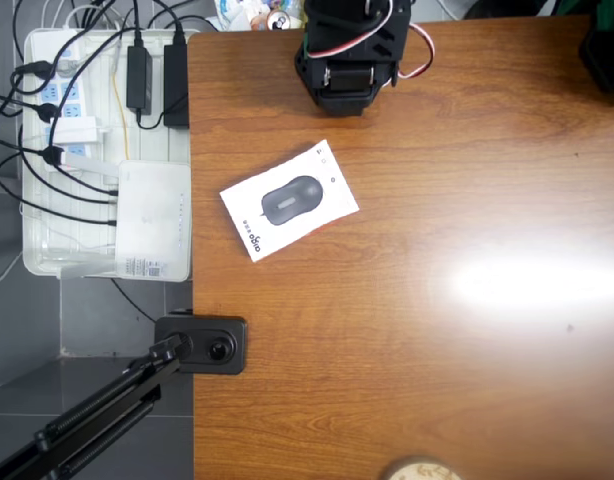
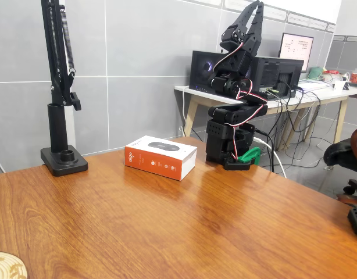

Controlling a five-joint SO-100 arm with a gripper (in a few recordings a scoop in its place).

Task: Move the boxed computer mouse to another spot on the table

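The boxed computer mouse [image 1: 289, 200] lies flat on the table [image 1: 437, 380], a white box with a black mouse pictured on top, turned at a slant. In the fixed view its orange side [image 2: 158, 165] faces the camera, near the table's far edge [image 2: 167, 232]. The black arm [image 1: 352, 50] sits folded on its base behind the box. Its gripper [image 2: 257, 6] points straight up, high above the table, shut with nothing in it. It is well apart from the box.
A white tray [image 1: 47, 262] of power strips, cables and a plain white box lies off the table's left edge. A black stand base [image 1: 202, 343] [image 2: 62, 160] is clamped near the box. A round wooden disc [image 1: 422, 470] pokes in at the front.
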